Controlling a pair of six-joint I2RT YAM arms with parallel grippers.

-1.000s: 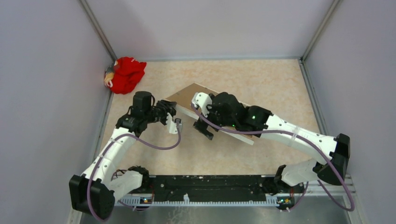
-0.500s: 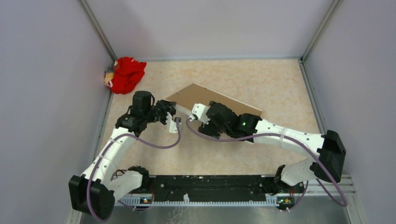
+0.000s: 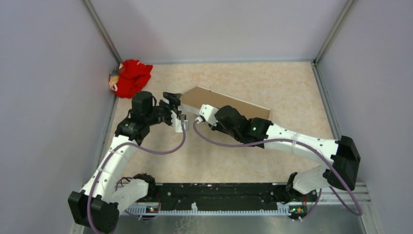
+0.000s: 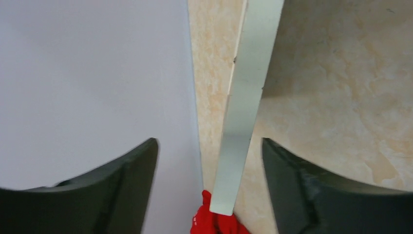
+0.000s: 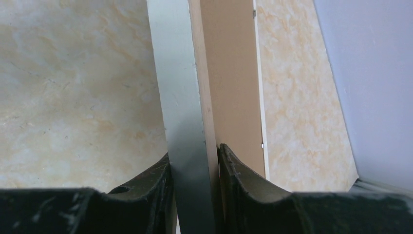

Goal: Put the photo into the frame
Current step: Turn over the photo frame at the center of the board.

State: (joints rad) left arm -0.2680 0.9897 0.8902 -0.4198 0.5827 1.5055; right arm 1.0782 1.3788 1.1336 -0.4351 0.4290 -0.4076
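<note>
**Remote:** Two arms were at the frame (image 5: 178,97). How far along were we?

**Me:** Hard to say. My right gripper (image 5: 194,153) was clamped on the frame's near edge and held it tilted over the table (image 3: 272,83), brown backing board (image 3: 229,103) on top. My left gripper (image 4: 209,146) stood spread either side of its end, touching nothing. I saw no photo anywhere, so I couldn't tell whether it was already inside.
</note>
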